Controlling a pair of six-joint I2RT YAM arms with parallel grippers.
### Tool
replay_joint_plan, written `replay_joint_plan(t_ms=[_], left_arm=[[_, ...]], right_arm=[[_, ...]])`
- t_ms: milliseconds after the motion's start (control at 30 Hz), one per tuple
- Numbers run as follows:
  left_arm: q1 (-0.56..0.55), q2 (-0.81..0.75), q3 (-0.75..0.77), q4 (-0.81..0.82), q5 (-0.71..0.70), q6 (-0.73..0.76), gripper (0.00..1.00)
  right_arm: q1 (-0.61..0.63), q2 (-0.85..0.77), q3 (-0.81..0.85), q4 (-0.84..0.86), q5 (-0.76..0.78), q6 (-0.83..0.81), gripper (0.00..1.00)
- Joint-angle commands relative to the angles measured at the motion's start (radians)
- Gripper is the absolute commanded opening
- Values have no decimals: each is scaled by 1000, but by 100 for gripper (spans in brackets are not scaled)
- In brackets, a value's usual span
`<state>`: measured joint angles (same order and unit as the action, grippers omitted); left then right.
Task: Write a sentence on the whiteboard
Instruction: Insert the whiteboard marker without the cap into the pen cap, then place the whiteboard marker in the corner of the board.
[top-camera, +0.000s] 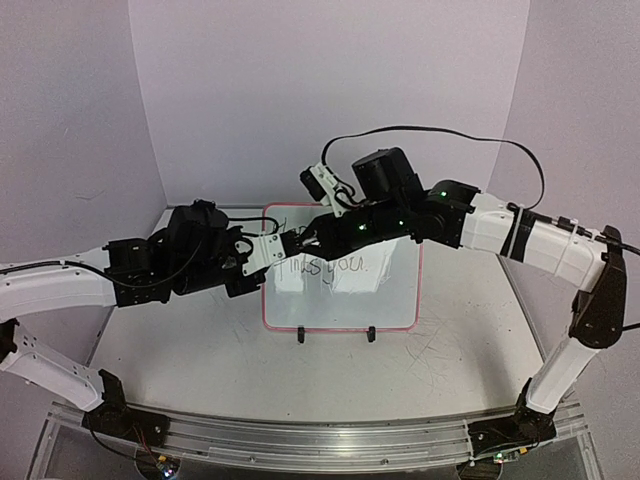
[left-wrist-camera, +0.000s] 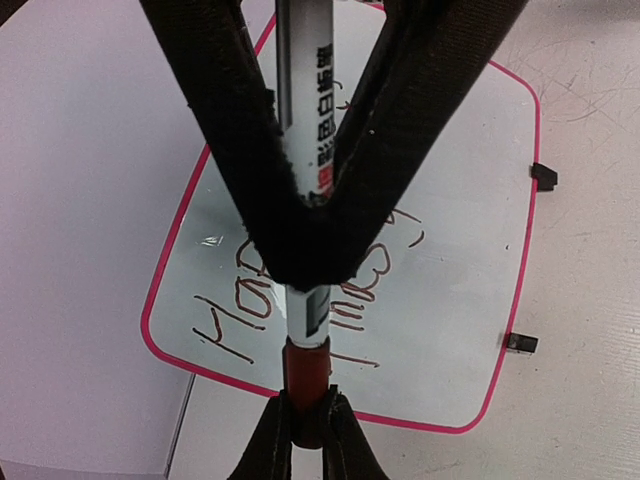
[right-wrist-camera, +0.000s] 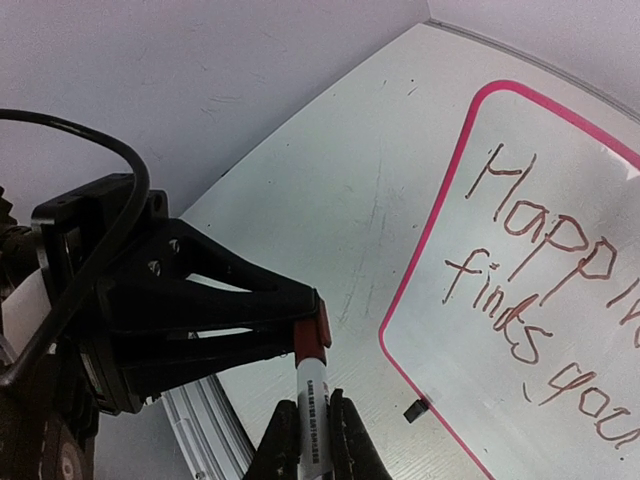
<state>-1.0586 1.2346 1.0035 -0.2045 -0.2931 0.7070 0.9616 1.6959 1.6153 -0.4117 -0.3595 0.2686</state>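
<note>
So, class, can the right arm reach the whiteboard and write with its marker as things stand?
Probably not yet. The right jaws hold the marker by its barrel, but the red cap covers the tip and is clamped in the left jaws. The whiteboard itself lies unobstructed.

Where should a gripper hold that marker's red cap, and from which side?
Pinch the red cap across its round sides, coming from the cap end, roughly in line with the marker. The left gripper grips it that way. The right gripper clamps the white barrel, so that end is taken.
</note>
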Motion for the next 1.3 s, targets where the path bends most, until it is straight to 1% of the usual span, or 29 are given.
replay_joint_plan(t_ms=[0, 100, 167, 267, 500, 600, 633, 667, 767, 900, 933, 1000, 1033, 1100, 1167, 1233, 1267], left_arm=[[-55, 44, 143, 93, -27, -40, 0], [-86, 68, 176, 116, -93, -43, 0], [-111, 69, 171, 151, -127, -26, 0], [-139, 60, 150, 193, -156, -14, 0], [-153, 13, 94, 192, -159, -53, 0], [-153, -9, 61, 174, -167, -96, 0], [-153, -17, 49, 162, -174, -118, 0], [-153, -23, 30, 156, -182, -135, 0], [-153, -46, -35, 144, -199, -186, 0], [-153, -56, -97, 110, -217, -260, 0], [-152, -61, -118, 106, -220, -283, 0], [-149, -77, -156, 105, -218, -341, 0], [-144, -82, -172, 104, -216, -369, 0], [-134, -96, -193, 103, -217, -446, 0], [-121, -113, -209, 96, -231, -536, 0], [-96, -123, -207, 59, -277, -679, 0], [-82, -125, -202, 32, -301, -783, 0]], right_arm=[[12, 66, 30, 5, -61, 91, 0], [17, 112, 57, 15, -101, 201, 0], [28, 148, 81, 24, -114, 261, 0], [42, 158, 85, 54, -105, 326, 0], [43, 126, 47, 112, -101, 387, 0], [43, 99, 23, 121, -82, 360, 0], [43, 79, 6, 122, -61, 343, 2], [43, 60, -9, 126, -31, 323, 6], [39, -3, -44, 130, 31, 269, 24], [3, -68, -55, 129, 53, 225, 40], [-8, -84, -57, 129, 56, 216, 45], [-30, -114, -48, 117, 65, 195, 64], [-43, -135, -42, 105, 79, 184, 68], [-60, -190, -49, 94, 119, 155, 74], [-87, -255, -68, 88, 192, 128, 80], [-105, -334, -92, 90, 290, 95, 87], [-109, -373, -105, 90, 360, 76, 91]])
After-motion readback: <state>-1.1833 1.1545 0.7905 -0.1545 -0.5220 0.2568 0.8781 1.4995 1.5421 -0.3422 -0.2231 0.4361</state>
